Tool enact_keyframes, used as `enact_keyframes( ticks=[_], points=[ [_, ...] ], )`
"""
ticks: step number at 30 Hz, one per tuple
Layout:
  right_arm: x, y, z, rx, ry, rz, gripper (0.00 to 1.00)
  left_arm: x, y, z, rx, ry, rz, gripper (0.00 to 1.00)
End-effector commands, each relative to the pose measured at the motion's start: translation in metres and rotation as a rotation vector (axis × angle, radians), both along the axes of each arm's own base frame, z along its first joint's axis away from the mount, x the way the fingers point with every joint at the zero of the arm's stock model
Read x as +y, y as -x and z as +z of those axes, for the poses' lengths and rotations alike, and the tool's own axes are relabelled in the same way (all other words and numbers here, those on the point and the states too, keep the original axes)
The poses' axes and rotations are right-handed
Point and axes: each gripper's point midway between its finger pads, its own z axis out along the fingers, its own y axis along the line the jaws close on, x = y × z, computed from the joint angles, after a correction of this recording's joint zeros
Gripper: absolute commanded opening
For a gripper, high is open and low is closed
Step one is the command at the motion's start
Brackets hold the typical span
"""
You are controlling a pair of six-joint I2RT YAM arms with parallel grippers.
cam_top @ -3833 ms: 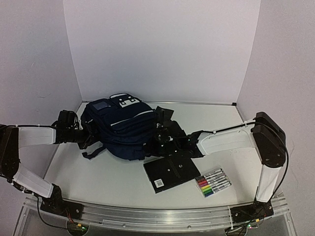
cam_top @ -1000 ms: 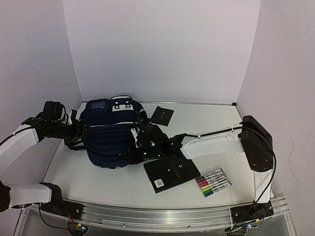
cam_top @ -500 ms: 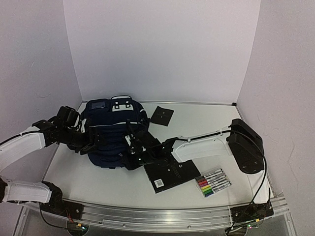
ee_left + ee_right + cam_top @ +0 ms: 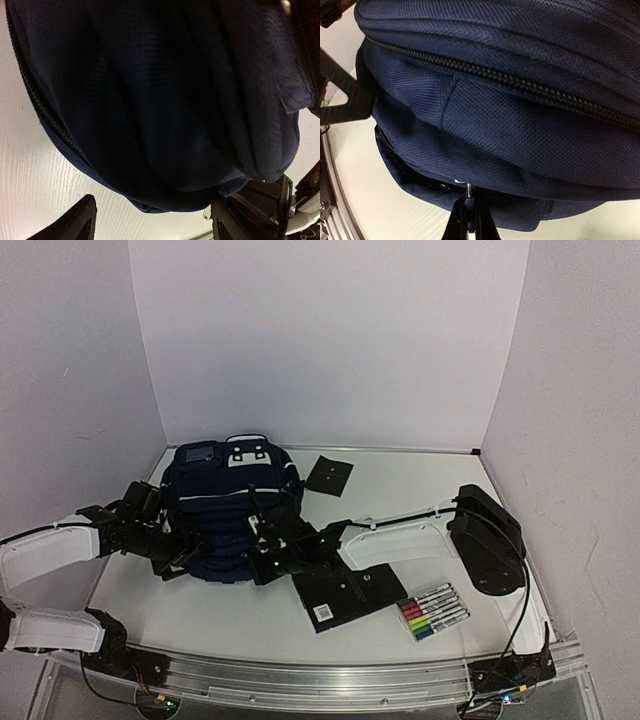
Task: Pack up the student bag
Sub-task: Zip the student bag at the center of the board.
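Right wrist view: right hand point(image 4: 469, 221) clamped on a zip pull point(image 4: 468, 192) low on the student bag point(image 4: 530, 125); left hand point(image 4: 155, 207) spread apart at the bag's edge.

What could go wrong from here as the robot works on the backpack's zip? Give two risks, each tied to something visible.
1. The right fingers pinch only the small metal zip pull of the navy-blue fabric backpack; so little hold may slip off under a tug.
2. The left fingers stand open beside the backpack, not clamping it, so pulling the zip could drag the whole bag across the white table.
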Motion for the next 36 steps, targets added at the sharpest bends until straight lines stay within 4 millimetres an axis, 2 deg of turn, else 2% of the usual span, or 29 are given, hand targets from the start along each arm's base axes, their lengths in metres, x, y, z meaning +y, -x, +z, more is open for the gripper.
enact_keyframes(
  ticks=[1, 7, 11, 15, 16, 21, 29, 33, 36],
  points=[
    [0.006, 0.003, 0.024, -0.030, -0.038, 0.002, 0.00, 0.007, -0.020, 0.002, -0.065, -0.033, 0.081, 0.77],
    [0.008, 0.018, 0.027, -0.034, -0.036, 0.033, 0.00, 0.017, -0.038, 0.003, -0.121, -0.088, 0.136, 0.62],
    [0.001, 0.016, 0.033, -0.040, -0.042, -0.024, 0.00, 0.023, -0.040, 0.000, -0.126, -0.124, 0.160, 0.32],
    [-0.025, 0.001, 0.039, -0.041, -0.022, -0.184, 0.00, 0.032, -0.037, 0.001, -0.140, -0.146, 0.187, 0.04],
    [-0.032, -0.003, 0.041, -0.035, -0.021, -0.218, 0.00, 0.034, -0.035, 0.002, -0.140, -0.151, 0.190, 0.01],
    [-0.069, -0.027, 0.031, 0.042, -0.022, -0.355, 0.00, 0.045, -0.030, 0.004, -0.144, -0.203, 0.199, 0.00],
    [-0.118, -0.075, -0.012, 0.096, 0.062, -0.453, 0.00, 0.067, -0.028, 0.021, -0.164, -0.234, 0.217, 0.00],
    [-0.124, -0.096, -0.030, 0.076, 0.108, -0.453, 0.00, 0.073, -0.027, 0.024, -0.164, -0.188, 0.213, 0.00],
    [-0.126, -0.113, -0.032, 0.057, 0.111, -0.471, 0.00, 0.077, -0.027, 0.026, -0.167, -0.179, 0.211, 0.00]
  ],
)
